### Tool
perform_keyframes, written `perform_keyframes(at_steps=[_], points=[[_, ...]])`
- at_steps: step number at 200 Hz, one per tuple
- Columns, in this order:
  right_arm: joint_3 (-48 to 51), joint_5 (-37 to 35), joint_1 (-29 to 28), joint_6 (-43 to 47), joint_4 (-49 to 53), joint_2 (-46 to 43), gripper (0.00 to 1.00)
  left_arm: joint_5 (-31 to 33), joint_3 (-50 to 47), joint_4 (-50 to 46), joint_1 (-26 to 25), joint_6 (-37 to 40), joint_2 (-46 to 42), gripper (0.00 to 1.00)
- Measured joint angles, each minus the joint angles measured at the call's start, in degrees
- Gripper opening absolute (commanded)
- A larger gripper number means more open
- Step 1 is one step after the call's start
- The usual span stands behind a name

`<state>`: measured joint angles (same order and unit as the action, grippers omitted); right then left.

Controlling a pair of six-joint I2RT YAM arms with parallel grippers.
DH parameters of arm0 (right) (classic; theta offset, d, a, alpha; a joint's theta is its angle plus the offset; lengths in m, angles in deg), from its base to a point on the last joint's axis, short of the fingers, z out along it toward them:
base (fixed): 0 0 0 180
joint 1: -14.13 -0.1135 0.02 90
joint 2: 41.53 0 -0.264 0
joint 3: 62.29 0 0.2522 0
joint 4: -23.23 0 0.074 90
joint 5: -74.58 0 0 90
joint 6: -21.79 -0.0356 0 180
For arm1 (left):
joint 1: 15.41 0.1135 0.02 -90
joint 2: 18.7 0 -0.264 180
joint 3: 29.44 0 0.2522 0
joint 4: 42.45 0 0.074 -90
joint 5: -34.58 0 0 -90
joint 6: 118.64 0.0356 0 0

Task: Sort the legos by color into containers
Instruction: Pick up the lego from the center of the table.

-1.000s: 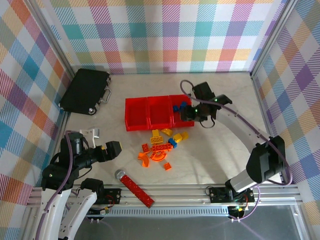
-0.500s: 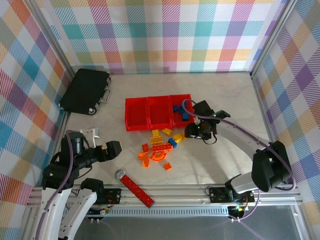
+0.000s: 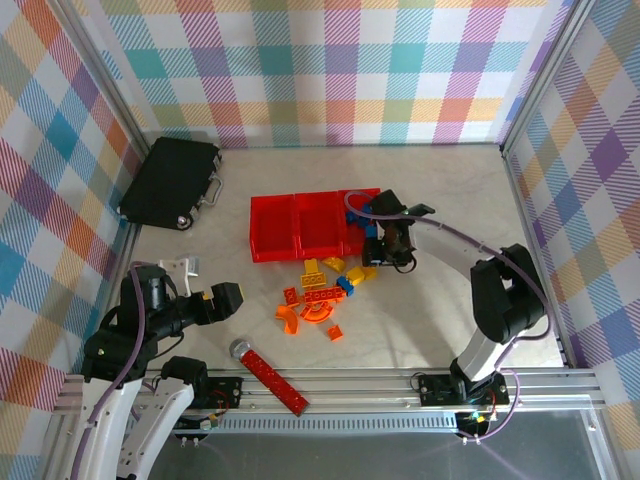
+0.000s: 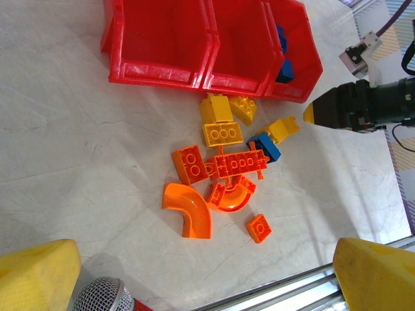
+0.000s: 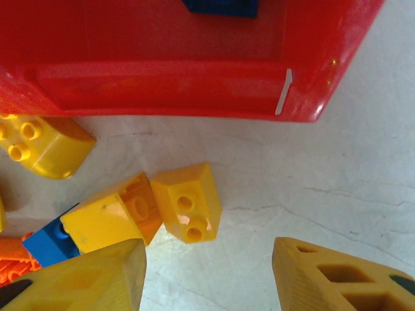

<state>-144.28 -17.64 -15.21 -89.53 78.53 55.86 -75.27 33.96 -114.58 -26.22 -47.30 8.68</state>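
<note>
Two yellow fingers (image 5: 97,272) of the right gripper (image 5: 207,278) stand wide apart with nothing between them, low over the table. Just past the gap lies a small yellow brick (image 5: 188,202) with its bumps showing. It touches a bigger yellow brick (image 5: 110,217), and a blue brick (image 5: 48,243) peeks out beside that one. The red bins (image 5: 162,84) are close behind them. I think the job right now is to grab the small yellow brick. To do it well, the gripper should slide forward a little, then go straight down so one finger lands on each side. It should squeeze only that brick and not bump its neighbor or the bin wall. Some blue bricks (image 3: 357,214) already sit in the end bin by this arm, so yellow should go in a different bin. Lots of bricks (image 3: 320,295) wait on the table in front of the bins. The left gripper (image 4: 207,285) is wide open too, holding nothing, back near the table's edge.
</note>
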Motion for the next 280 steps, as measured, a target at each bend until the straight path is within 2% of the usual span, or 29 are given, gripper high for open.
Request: perform_keyframes(at_steps=[86, 165, 280], points=[[-3.54, -0.63, 0.00, 1.77, 0.15, 7.06, 0.52, 0.00, 0.00, 0.00, 0.00, 0.00, -0.02, 1.00], [-3.21, -0.85, -2.25, 1.88, -0.11, 7.08, 0.52, 0.00, 0.00, 0.00, 0.00, 0.00, -0.02, 1.00], [-1.60, -4.55, -2.51, 1.22, -0.02, 7.17, 0.53, 0.00, 0.00, 0.00, 0.00, 0.00, -0.02, 1.00]])
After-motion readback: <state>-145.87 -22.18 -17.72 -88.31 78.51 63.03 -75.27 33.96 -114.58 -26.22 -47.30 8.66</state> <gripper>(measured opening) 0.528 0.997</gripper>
